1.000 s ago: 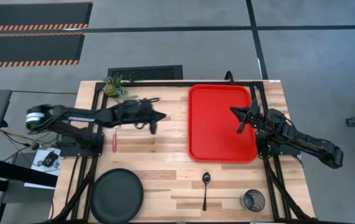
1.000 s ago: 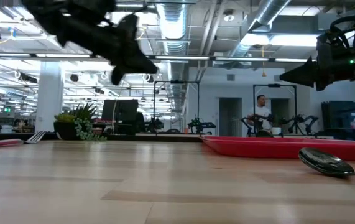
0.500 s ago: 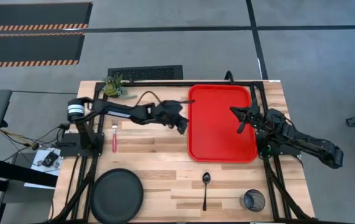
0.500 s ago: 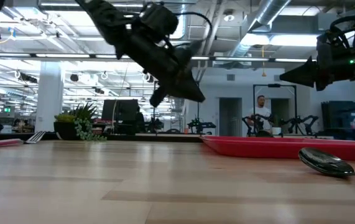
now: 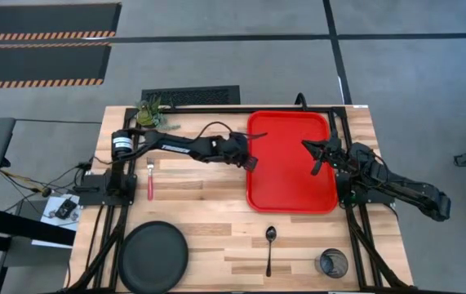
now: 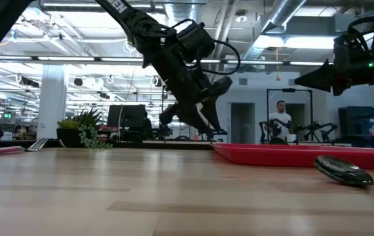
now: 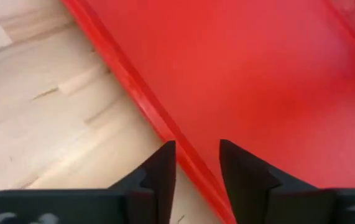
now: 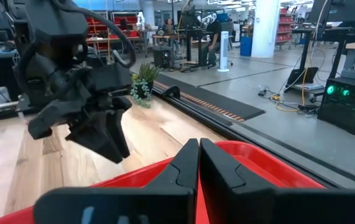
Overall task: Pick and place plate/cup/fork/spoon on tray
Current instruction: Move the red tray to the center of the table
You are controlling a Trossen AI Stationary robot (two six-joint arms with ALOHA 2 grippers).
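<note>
1. The left gripper [image 5: 251, 161] hangs over the tray's [image 5: 290, 192] 9 o'clock rim, its fingers [image 7: 161, 177] slightly parted astride the rim, gripping nothing.
2. The right gripper [image 5: 315, 155] waits over the tray's 3 o'clock side, fingers pressed together and empty.
3. The fork [image 5: 149, 181], plate [image 5: 153, 256], spoon [image 5: 269, 248] and cup [image 5: 332, 263] lie on the table off the tray.

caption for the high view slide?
Left tool open over the empty tray's left rim; tableware all on the table.
</note>
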